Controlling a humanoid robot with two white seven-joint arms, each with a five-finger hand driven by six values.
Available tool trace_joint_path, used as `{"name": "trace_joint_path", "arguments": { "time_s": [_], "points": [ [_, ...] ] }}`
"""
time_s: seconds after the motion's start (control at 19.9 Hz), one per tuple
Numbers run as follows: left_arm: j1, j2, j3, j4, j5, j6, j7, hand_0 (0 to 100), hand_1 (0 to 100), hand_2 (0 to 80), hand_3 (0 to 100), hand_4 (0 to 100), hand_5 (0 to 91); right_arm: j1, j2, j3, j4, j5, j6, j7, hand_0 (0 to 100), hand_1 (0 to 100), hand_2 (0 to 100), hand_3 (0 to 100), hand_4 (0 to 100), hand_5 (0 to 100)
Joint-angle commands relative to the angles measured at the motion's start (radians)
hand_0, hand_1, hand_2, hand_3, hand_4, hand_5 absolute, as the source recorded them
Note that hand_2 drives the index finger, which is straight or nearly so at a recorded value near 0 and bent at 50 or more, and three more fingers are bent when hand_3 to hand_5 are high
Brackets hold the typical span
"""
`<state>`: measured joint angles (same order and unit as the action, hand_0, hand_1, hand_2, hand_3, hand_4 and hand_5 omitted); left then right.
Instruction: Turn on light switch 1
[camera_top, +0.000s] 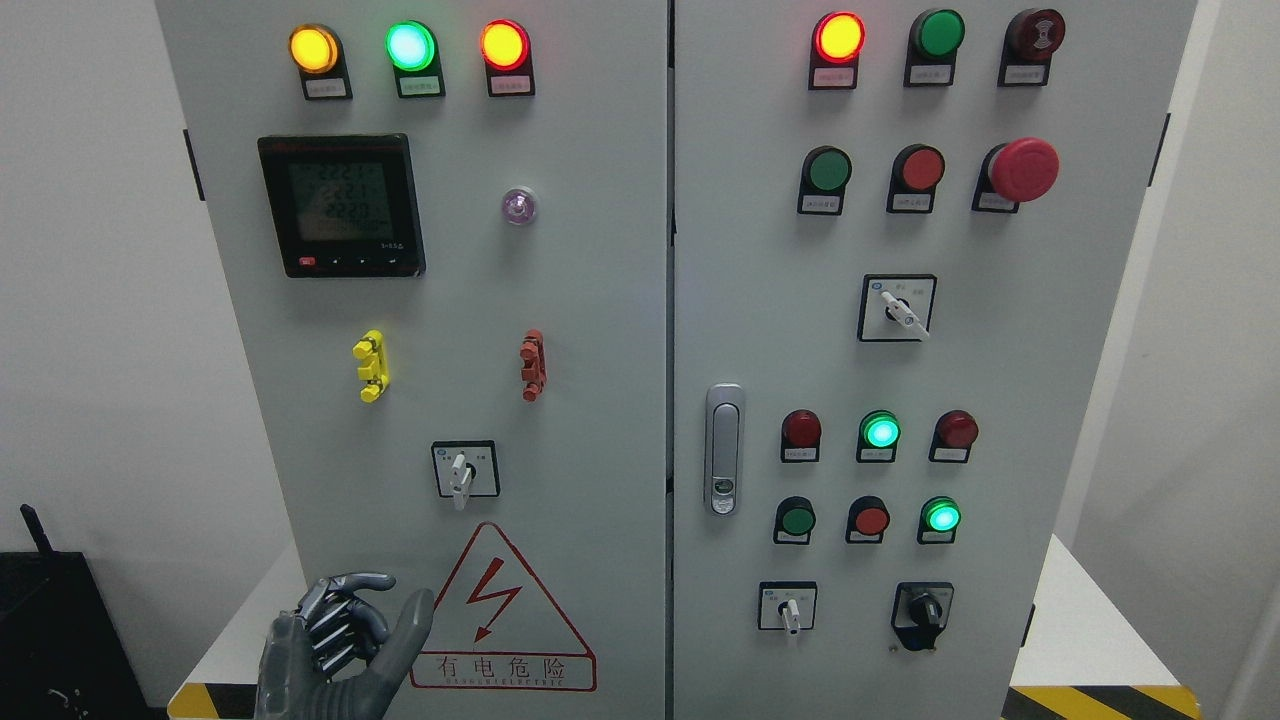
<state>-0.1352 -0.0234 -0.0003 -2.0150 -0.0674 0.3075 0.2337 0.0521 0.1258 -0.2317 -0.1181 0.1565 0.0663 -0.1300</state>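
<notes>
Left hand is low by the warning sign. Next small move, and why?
Probably raise the left hand up and slightly right toward the rotary switch above the warning triangle. The hand holds nothing, sits below the switch and touches no control; which switch is "1" isn't readable, so this is a guess.

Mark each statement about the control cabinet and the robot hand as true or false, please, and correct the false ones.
1. The left hand is at the lower left, below the rotary switch of the left door. True.
2. The left hand is gripping that rotary switch. False: it is apart from it and holds nothing, with its fingers loosely curled.
3. All three lamps in the top row of the left door are lit. True: yellow lamp, green lamp, red lamp.
4. The large red mushroom button is on the left door. False: it is on the right door.
5. The robot's right hand touches the door handle. False: no right hand is in view.
</notes>
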Motion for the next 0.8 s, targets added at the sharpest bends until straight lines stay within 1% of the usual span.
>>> {"name": "trace_joint_path", "arguments": {
  "time_s": [0.0, 0.25, 0.5, 0.65, 0.75],
  "points": [
    [-0.056, -0.044, -0.018, -0.014, -0.002, 0.054, -0.001, 0, 68, 49.6, 88, 93, 84.2, 0.0, 0.0, 0.0, 0.0, 0.0, 0.0, 0.0, 31, 0, 0, 0, 0, 0],
    [-0.072, -0.046, -0.02, -0.007, -0.005, 0.067, -0.001, 0, 69, 51.0, 89, 94, 84.6, 0.0, 0.0, 0.0, 0.0, 0.0, 0.0, 0.0, 31, 0, 0, 0, 0, 0],
    [-0.101, -0.046, -0.02, 0.002, -0.008, 0.116, -0.001, 2, 70, 51.0, 90, 94, 84.6, 0.0, 0.0, 0.0, 0.0, 0.0, 0.0, 0.0, 31, 0, 0, 0, 0, 0],
    [-0.121, -0.047, -0.021, 0.019, -0.031, 0.124, -0.001, 3, 70, 51.1, 90, 94, 84.9, 0.0, 0.0, 0.0, 0.0, 0.0, 0.0, 0.0, 31, 0, 0, 0, 0, 0],
    [-0.139, -0.049, -0.039, 0.038, -0.049, 0.136, -0.001, 4, 71, 51.2, 90, 94, 85.0, 0.0, 0.0, 0.0, 0.0, 0.0, 0.0, 0.0, 31, 0, 0, 0, 0, 0]
  ]
}}
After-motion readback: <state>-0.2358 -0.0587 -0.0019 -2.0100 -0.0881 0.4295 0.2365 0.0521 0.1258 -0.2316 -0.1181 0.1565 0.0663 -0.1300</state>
